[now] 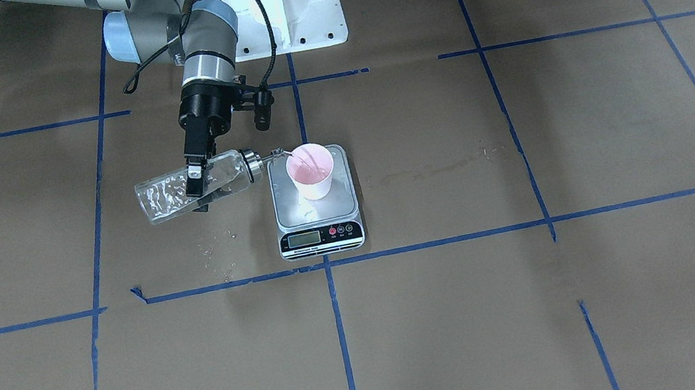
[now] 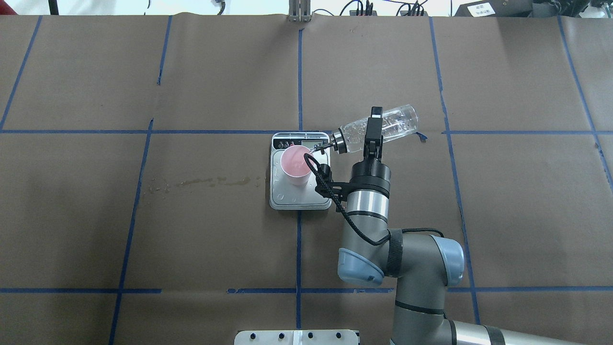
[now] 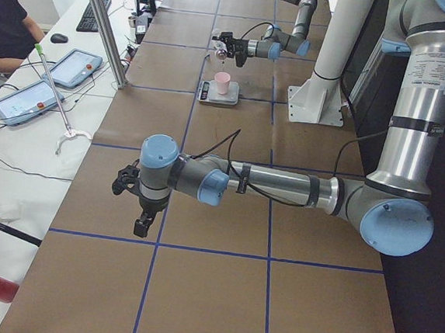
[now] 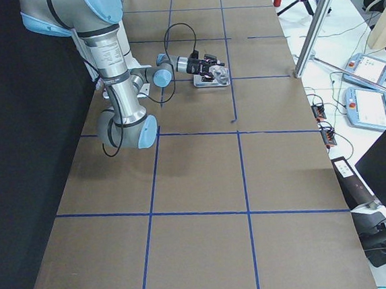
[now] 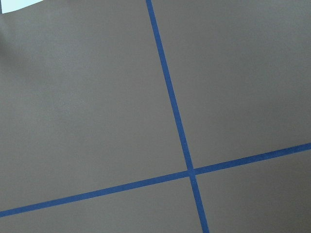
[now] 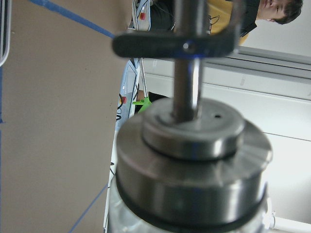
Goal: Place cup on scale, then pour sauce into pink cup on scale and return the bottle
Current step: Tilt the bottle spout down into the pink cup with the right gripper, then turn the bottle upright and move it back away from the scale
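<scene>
None of the writing is legible to me: the digital kitchen scale (image 1: 317,217) has a display and button labels too small to read. One finger of my right gripper (image 1: 197,193) is hidden behind the glass bottle (image 1: 164,199), which my jaws clamp around its middle. It is tipped nearly flat, with the spout at the rim of the pink cup (image 1: 317,189). That cup stands on the scale just past the spout, with sauce (image 1: 305,172) pooled inside. My left gripper (image 3: 142,226) hangs well apart over the brown table (image 3: 196,289); I cannot tell how far it is parted.
</scene>
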`<state>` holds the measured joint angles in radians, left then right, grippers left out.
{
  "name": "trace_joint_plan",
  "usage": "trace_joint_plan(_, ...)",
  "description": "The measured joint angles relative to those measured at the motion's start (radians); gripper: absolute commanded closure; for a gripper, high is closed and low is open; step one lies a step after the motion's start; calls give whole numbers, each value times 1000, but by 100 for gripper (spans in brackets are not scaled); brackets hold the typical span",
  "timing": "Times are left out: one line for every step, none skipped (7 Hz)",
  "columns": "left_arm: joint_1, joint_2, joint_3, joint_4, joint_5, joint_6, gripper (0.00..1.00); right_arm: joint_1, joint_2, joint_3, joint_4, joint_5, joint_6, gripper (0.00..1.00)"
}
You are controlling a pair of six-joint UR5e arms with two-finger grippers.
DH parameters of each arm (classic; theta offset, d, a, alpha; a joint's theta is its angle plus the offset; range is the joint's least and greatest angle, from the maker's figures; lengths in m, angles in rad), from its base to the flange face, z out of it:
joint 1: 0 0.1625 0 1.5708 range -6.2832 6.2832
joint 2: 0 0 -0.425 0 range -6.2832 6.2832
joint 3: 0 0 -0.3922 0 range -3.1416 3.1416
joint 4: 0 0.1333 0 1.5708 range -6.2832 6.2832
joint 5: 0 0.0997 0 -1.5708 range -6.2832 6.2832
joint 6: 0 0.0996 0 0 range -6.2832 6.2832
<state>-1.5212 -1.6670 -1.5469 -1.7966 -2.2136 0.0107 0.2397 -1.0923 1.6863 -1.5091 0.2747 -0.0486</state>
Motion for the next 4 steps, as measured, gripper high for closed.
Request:
trace_joint_plan(0, 0, 1, 0, 0, 0, 0, -4, 2, 0, 14, 30, 67, 100)
trace_joint_plan(0, 0, 1, 0, 0, 0, 0, -6, 4, 1, 49, 69, 135, 100)
trace_joint_plan(0, 0, 1, 0, 0, 0, 0, -7, 6, 2, 99, 107, 200, 100)
trace_joint_plan(0, -1, 0, 0, 0, 0, 0, -6, 6, 4, 167, 157, 270, 100)
